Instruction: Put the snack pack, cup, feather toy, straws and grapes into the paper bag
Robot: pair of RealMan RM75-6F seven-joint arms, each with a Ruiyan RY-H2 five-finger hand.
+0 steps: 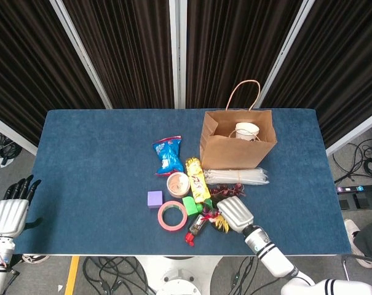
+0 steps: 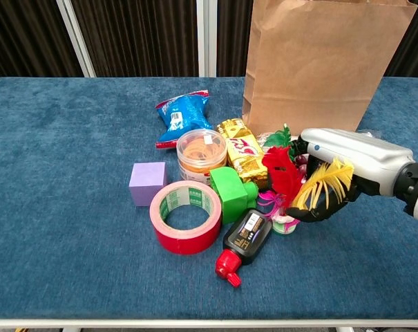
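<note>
The right hand [image 2: 336, 176] is curling its dark fingers [image 2: 318, 211] around the red, yellow and green feather toy [image 2: 291, 181] — gripping it just beside the tall brown paper bag [image 2: 319, 62]. The left hand [image 1: 12, 206] is hanging off-table — fingers apart, holding nothing.

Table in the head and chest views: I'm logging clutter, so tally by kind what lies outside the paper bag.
snack packs: 2, blue snack pack and gold snack pack
blocks: 2, purple cube and green block
tape roll: 1
rubber-band tub: 1
bottle: 1
feather toy: 1
grapes: 1 bunch
straws: 1 bundle
Total: 10
</note>
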